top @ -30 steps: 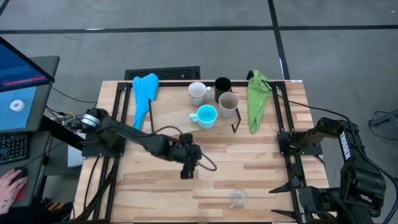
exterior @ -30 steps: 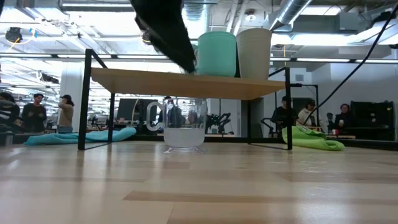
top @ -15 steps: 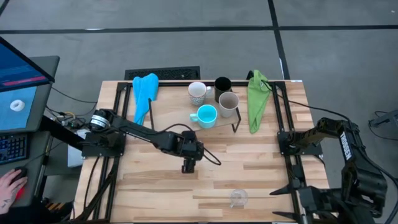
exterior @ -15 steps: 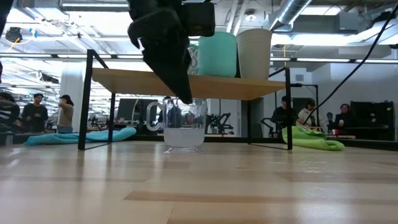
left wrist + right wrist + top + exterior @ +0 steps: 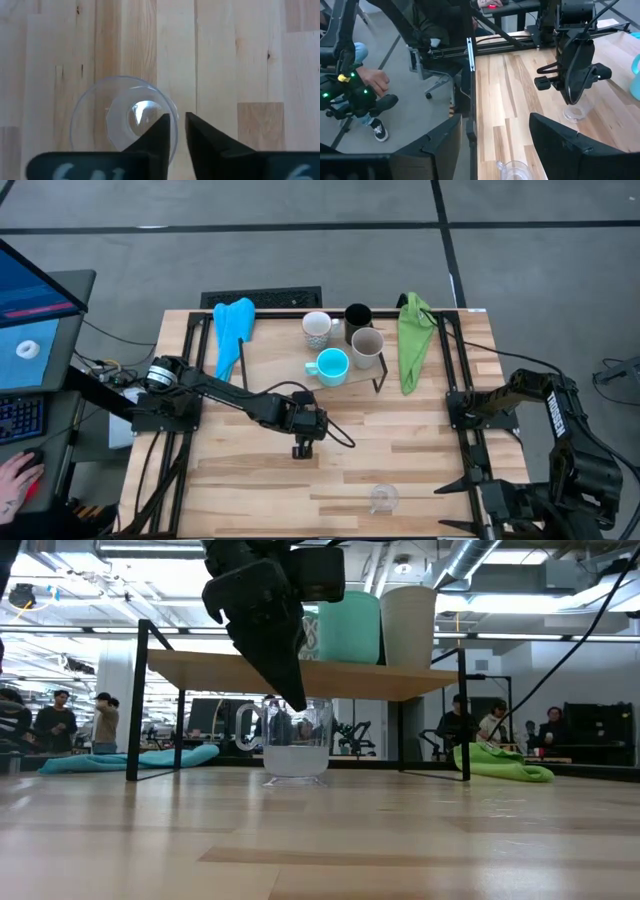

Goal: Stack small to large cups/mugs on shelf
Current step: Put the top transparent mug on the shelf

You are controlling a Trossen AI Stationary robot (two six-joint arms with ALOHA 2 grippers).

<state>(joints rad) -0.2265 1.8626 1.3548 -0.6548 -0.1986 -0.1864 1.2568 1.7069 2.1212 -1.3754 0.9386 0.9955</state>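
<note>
A clear glass [image 5: 120, 115] stands upright on the tabletop in front of the shelf [image 5: 300, 350], and my left gripper [image 5: 178, 131] is closing on its rim from above. The low view shows the same glass [image 5: 296, 740] under the dark fingers [image 5: 285, 680]. A second clear glass [image 5: 383, 498] stands near the table's front edge. On the shelf stand a white mug [image 5: 318, 328], a black cup [image 5: 358, 317], a beige-grey mug [image 5: 367, 347] and a turquoise mug [image 5: 331, 366]. My right gripper [image 5: 495, 150] waits open at the right, above the table. My left gripper straddles the glass's rim wall [image 5: 175, 120] with one finger [image 5: 161, 134] inside the glass and the other [image 5: 200, 134] outside. The fingers come from above, slanting down. The glass stands upright with its base on the tabletop.
A blue cloth [image 5: 232, 325] lies at the shelf's left and a green cloth [image 5: 413, 340] at its right. The shelf's black wire legs [image 5: 140, 700] stand behind the glass at my left gripper. People are in the room beyond the table. Bare tabletop [image 5: 420, 450] lies between the two glasses.
My left gripper has come down and shifted slightly toward the table's right, ending at the rim of the glass in front of the shelf. Over the last half second it has kept still. The glass has not moved.
</note>
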